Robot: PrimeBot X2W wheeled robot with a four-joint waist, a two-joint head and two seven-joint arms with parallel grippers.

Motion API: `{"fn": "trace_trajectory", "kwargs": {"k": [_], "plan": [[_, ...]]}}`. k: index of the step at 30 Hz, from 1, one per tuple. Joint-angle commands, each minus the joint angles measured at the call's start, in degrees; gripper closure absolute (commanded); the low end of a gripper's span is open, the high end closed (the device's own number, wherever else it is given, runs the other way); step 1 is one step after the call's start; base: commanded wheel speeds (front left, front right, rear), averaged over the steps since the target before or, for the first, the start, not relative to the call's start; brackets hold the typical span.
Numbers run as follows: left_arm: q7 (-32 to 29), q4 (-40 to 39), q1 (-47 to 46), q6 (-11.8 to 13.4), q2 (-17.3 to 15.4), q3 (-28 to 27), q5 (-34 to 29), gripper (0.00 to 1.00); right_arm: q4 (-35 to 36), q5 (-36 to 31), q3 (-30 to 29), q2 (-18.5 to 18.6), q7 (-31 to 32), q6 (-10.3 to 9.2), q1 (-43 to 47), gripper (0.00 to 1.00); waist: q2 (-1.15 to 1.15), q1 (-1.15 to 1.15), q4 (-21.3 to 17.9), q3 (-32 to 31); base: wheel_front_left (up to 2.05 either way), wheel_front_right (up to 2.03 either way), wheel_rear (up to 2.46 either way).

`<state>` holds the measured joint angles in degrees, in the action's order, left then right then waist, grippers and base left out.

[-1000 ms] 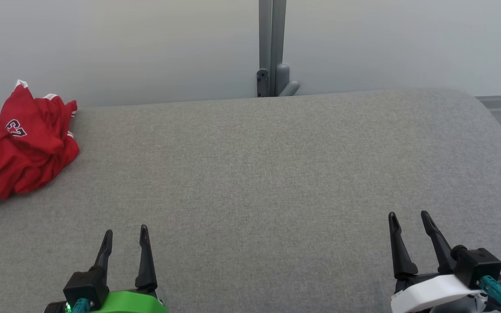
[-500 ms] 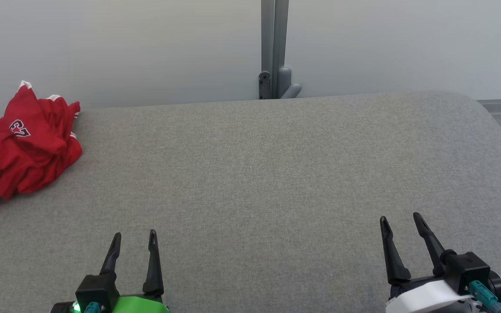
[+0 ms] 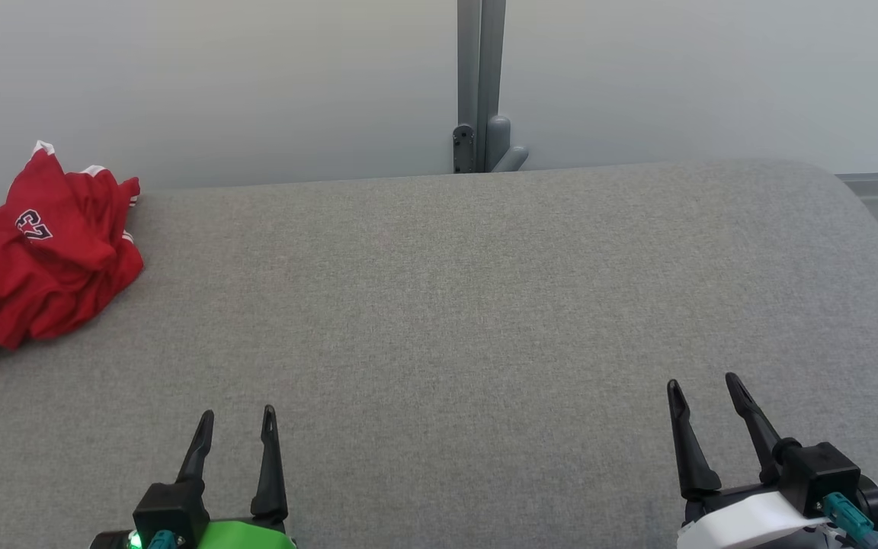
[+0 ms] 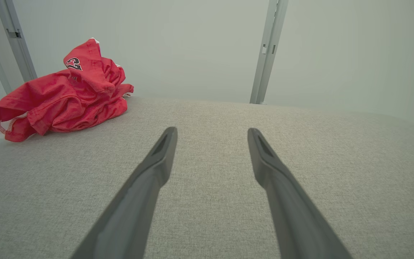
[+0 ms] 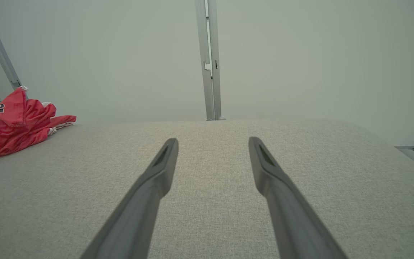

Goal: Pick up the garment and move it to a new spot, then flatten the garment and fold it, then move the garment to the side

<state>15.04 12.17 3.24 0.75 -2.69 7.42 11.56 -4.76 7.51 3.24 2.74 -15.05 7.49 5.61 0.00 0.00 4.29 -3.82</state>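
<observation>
Your garment lies crumpled at the desk's far left; left gripper and right gripper hang released and empty, near side.

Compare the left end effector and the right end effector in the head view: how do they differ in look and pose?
The left end effector has a green base; the right end effector has a white one. The left is nearer the red garment; the right is far from it. The left fingers point almost straight up the view; the right ones lean left. Both are open and empty.
</observation>
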Motion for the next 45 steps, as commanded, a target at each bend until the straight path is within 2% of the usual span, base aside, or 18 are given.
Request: {"fn": "trace_trajectory", "kwargs": {"k": [1, 12, 16, 22, 33, 40, 45], "plan": [[0.2, 0.2, 0.6, -0.1, -0.4, -0.1, 0.6, 0.0, 0.0, 0.3, -0.1, 0.3, -0.2, 0.0, 0.6, 0.0, 0.0, 0.0, 0.0, 0.0, 0.0, 0.0, 0.0], [0.2, 0.3, 0.3, -0.1, -0.4, 0.2, 0.5, 0.0, 0.3, 0.5, -0.6, 0.3, -0.2, 0.0, 0.7, 0.0, 0.0, 0.0, 0.3, 0.1, 0.0, 0.0, 0.0], [0.2, 0.4, -0.1, -0.3, -0.3, 0.4, 0.2, 0.0, 0.6, 0.7, -1.2, 0.2, -0.2, 0.0, 0.9, 0.0, 0.0, 0.0, 1.6, 0.3, 0.0, 0.0, 0.0], [0.2, 0.3, -1.2, -0.4, -0.3, 0.4, -0.6, 0.0, 1.1, 1.2, -1.6, 0.2, -0.2, 0.0, 1.0, 0.0, 0.0, 0.0, 6.7, 0.5, 0.0, 0.0, 0.0], [0.2, 0.0, -1.6, -1.0, -0.3, -2.3, -2.2, 0.0, 1.4, 2.4, -0.7, 0.2, -0.2, 0.0, -0.5, 0.0, 0.0, 0.0, 23.0, 1.4, 0.0, 0.0, 0.0], [0.2, -4.1, 1.0, 1.3, -0.3, -6.6, -0.3, 0.0, -0.8, 1.4, 4.4, 0.3, -0.2, -0.01, -5.8, 0.0, 0.0, 0.0, 25.1, 4.4, 0.0, 0.0, 0.0], [0.2, -5.8, 2.5, 1.9, -0.3, -7.6, 0.3, 0.0, -1.9, 1.4, 6.2, 0.3, -0.2, -0.01, -7.5, 0.0, 0.0, 0.0, 25.4, 5.0, 0.0, 0.0, 0.0]]}}
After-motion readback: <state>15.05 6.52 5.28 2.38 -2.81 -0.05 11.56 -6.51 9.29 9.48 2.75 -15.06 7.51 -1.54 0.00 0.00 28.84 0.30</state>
